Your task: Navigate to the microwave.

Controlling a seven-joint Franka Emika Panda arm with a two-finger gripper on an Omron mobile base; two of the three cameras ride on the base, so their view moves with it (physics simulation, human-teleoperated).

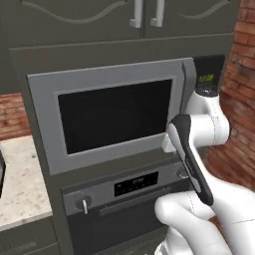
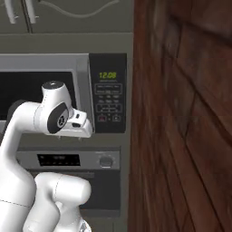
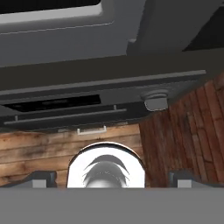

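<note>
Standing close in front of the tall cabinet column, the base already has the microwave (image 1: pixel 112 117) right ahead of it. In the left base view its wide silver-grey frame and big dark window take the middle of the picture, a little to the left of the arm. In the right base view the narrow dark side panel (image 2: pixel 108 93) with the green display sits just beside the folded arm, and a brick wall (image 2: pixel 181 118) rises directly to the right of it.

Below the microwave is the oven (image 1: pixel 124 199) with a black display strip, a knob at each end and a bar handle. The hand view looks down along this oven front, with one knob (image 3: pixel 155 99) seen from above and a wooden floor (image 3: pixel 183 127) under it. To the left of the column, a speckled pale surface (image 1: pixel 20 184) runs along a brick backsplash.

The gripper (image 3: pixel 111 179) points downward; only its two small dark tips rise at the bottom edge of the hand view, well apart from each other, so I judge the fingers are spread and hold nothing.

As far as I can judge, the drive is almost finished or finished: the microwave is near, it faces the robot, and nothing stands between them. What may remain is only a small correction, because the appliance sits slightly left of the arm and the wall on the right is very near, so little room is left on that side
</note>
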